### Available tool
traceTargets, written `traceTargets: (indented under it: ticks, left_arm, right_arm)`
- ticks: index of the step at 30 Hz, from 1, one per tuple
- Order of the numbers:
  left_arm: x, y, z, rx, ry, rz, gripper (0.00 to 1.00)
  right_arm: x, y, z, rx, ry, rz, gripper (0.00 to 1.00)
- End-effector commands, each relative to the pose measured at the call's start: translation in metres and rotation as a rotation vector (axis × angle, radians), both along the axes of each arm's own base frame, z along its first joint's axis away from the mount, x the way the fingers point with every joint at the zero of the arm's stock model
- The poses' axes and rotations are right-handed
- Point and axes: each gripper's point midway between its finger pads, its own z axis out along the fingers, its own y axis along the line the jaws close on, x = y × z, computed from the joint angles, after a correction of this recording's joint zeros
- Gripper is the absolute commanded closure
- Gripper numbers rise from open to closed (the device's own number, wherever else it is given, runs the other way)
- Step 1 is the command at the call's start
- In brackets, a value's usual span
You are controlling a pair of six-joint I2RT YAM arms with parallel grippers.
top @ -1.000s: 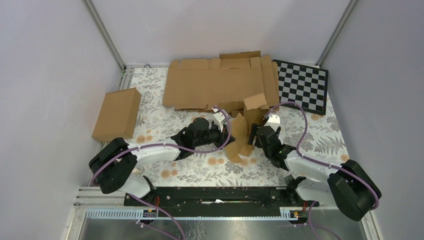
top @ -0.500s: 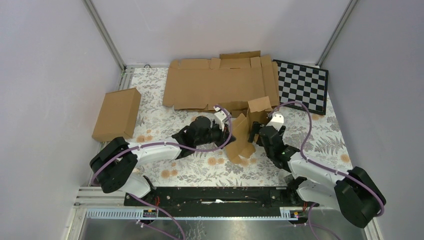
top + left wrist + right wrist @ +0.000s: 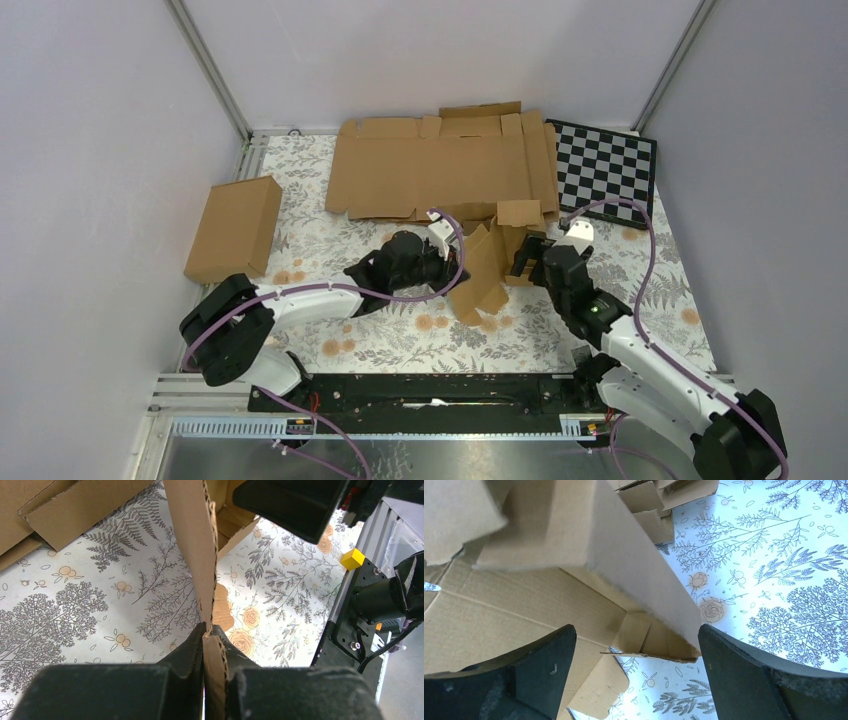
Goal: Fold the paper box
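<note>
A small, partly folded brown cardboard box (image 3: pixel 490 262) stands on the floral tablecloth in the middle. My left gripper (image 3: pixel 452 268) is shut on its left wall; in the left wrist view the cardboard edge (image 3: pixel 207 570) rises from between the closed jaws. My right gripper (image 3: pixel 527 256) is open at the box's right side, fingers (image 3: pixel 539 665) wide apart with the box wall and flaps (image 3: pixel 634 575) between and above them, touching neither finger. The box's top flap (image 3: pixel 519 212) lies tilted over the right side.
A large flat unfolded cardboard sheet (image 3: pixel 440 165) lies at the back. A folded closed box (image 3: pixel 234 228) sits at the left. A checkerboard (image 3: pixel 605 170) lies at the back right. A small yellow block (image 3: pixel 353 558) sits on the rail near the arm bases.
My right gripper has moved up and opened fully. The flap has dropped lower. My left gripper has kept its hold.
</note>
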Motion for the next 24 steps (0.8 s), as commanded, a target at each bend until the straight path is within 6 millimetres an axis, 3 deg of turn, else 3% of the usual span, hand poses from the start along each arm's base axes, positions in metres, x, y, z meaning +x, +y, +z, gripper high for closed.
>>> traceTargets:
  ticks: [1, 6, 13, 19, 24]
  left_arm:
    - [0.008, -0.008, 0.024, -0.033, -0.046, 0.013, 0.94]
    - [0.009, -0.007, 0.024, -0.024, -0.047, 0.014, 0.94]
    - [0.01, -0.004, 0.03, -0.007, -0.063, 0.019, 0.94]
    - [0.009, 0.004, 0.034, 0.041, -0.078, 0.021, 0.94]
    - [0.012, 0.023, 0.044, 0.112, -0.133, 0.049, 0.94]
  right_arm:
    - [-0.006, -0.002, 0.019, 0.019, 0.022, 0.022, 0.0]
    - [-0.01, -0.012, 0.018, -0.004, 0.043, 0.002, 0.0]
    - [0.008, -0.009, 0.0, 0.044, 0.051, 0.044, 0.0]
    - [0.02, 0.019, 0.01, 0.128, -0.021, 0.172, 0.12]
    - [0.018, 0.051, 0.008, 0.201, -0.018, 0.331, 0.09]
